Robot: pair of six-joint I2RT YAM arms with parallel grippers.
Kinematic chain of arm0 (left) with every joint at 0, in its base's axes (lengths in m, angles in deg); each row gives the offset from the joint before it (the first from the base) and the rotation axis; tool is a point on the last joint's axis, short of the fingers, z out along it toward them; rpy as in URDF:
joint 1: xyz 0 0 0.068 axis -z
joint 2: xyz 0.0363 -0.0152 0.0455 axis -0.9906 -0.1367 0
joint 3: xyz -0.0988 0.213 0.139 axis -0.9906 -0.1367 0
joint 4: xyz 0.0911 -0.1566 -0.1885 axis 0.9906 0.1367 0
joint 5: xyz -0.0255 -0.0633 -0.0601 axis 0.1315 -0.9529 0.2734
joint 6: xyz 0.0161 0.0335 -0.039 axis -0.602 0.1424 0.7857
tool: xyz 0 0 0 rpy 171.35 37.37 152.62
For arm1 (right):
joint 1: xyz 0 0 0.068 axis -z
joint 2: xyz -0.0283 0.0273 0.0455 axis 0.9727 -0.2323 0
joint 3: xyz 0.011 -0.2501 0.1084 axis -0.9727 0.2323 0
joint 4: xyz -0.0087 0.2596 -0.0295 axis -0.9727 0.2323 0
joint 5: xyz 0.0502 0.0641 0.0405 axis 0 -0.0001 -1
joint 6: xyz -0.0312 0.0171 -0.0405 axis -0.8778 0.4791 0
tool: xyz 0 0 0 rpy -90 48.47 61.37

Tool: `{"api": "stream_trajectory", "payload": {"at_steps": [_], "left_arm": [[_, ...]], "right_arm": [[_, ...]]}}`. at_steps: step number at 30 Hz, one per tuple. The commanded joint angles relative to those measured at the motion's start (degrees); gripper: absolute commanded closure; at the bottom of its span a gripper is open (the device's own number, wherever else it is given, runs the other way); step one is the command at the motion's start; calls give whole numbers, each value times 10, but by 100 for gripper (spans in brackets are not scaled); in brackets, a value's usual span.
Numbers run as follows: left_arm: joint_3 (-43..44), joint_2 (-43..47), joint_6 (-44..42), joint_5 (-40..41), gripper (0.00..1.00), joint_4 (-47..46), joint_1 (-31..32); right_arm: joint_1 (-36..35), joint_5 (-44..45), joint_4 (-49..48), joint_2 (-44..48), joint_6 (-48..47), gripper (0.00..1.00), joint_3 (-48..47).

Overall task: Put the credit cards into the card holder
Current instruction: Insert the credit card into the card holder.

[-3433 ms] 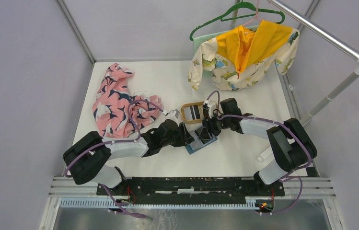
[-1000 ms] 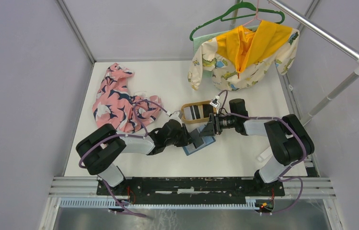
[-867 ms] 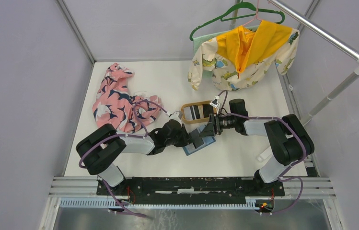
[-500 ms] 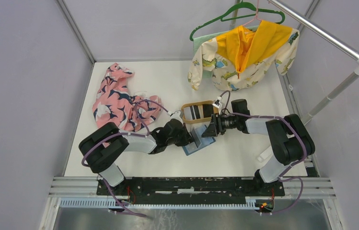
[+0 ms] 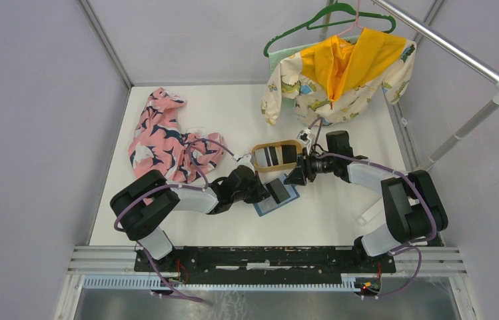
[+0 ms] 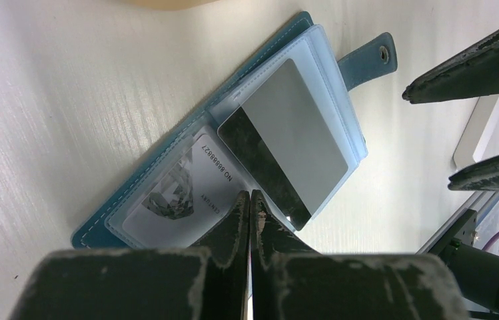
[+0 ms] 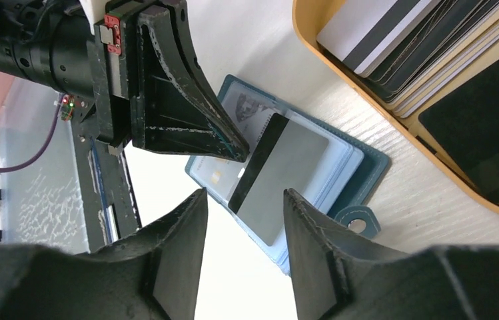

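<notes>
Card holder [image 6: 365,59] open, long axis diagonal, tab toward right tool [image 7: 243,195], fingers apart; left tool [image 6: 251,195] together.

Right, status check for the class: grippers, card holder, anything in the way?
Left gripper shut, tips at the open card holder. Right gripper open, empty, above it. Grey striped card lying askew on its pages. More cards in tray alongside.

A pink cloth [image 5: 163,137] lies near the table's [image 5: 233,110] left edge; a yellow-lined jacket [image 5: 340,80] hangs above its far right corner.
</notes>
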Motion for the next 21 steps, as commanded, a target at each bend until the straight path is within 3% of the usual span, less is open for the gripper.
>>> {"api": "stream_trajectory", "payload": {"at_steps": [1,21], "left_arm": [[-3,-19,-13,25,98,42,-2],[2,-15,-15,12,98,36,-3]], "right_arm": [[1,16,35,6,-50,50,-27],[-25,101,74,-66,-52,47,-41]]}}
